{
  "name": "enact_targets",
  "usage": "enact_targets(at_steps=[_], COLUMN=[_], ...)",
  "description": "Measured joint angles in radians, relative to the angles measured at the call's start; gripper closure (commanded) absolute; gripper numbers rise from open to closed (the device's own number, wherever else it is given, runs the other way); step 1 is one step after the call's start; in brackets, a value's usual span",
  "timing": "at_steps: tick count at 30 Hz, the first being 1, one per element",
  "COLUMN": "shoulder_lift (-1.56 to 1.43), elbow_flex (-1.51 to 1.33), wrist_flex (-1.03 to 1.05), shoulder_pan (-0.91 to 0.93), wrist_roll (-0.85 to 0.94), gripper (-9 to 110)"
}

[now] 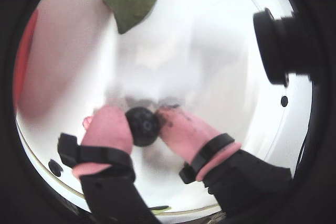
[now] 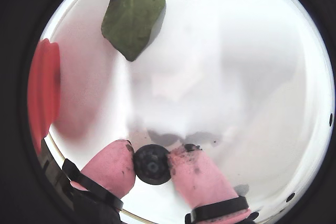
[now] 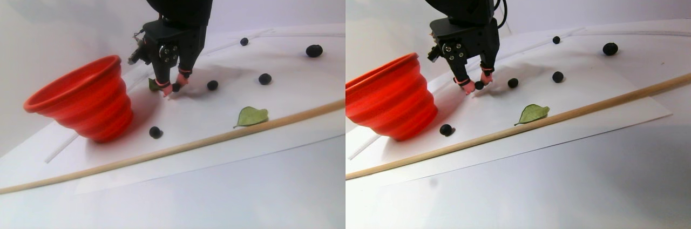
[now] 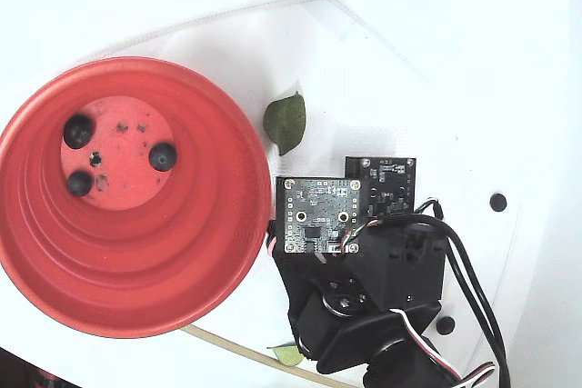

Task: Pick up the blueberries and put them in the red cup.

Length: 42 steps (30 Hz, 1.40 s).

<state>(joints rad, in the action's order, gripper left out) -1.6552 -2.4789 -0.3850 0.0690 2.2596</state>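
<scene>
Red cup (image 4: 136,297): smooth, slightly glossy plastic, ribbed wall. Fingertips (image 1: 107,129): pink, soft matt rubbery covers, dark-smudged. Blueberry (image 1: 143,125) matt-skinned; sheet (image 3: 302,86) white matt paper; rod (image 3: 162,150) pale wood.

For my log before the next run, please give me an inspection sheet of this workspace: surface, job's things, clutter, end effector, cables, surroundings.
Surface: white paper sheet on a pale table.
Job's things: red cup upright, three blueberries in the cup; five loose blueberries lie on the sheet in the stereo pair view.
Clutter: green leaves, a wooden stick.
End effector: pink fingertips closed on one blueberry at the sheet.
Cables: black and coloured wires on the arm.
Surroundings: plain white wall.
</scene>
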Motion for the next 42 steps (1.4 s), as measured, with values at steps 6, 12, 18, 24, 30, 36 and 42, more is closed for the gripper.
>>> enact_targets(at_steps=[6, 12, 18, 24, 30, 36, 42], shoulder_lift=[-0.089, -0.176, -0.232, -0.275, -0.302, -0.365, -0.396], elbow_flex=[-0.006, -0.008, -0.008, -0.008, -0.009, -0.009, -0.009], wrist_flex=[0.078, 0.15, 0.195, 0.242, 0.253, 0.296, 0.319], shoulder_pan=[-0.02, -0.035, -0.055, -0.072, -0.1, -0.118, -0.13], wrist_roll=[-0.021, -0.051, -0.072, -0.097, -0.109, -0.13, -0.15], gripper=[91, 91, 91, 91, 91, 91, 91])
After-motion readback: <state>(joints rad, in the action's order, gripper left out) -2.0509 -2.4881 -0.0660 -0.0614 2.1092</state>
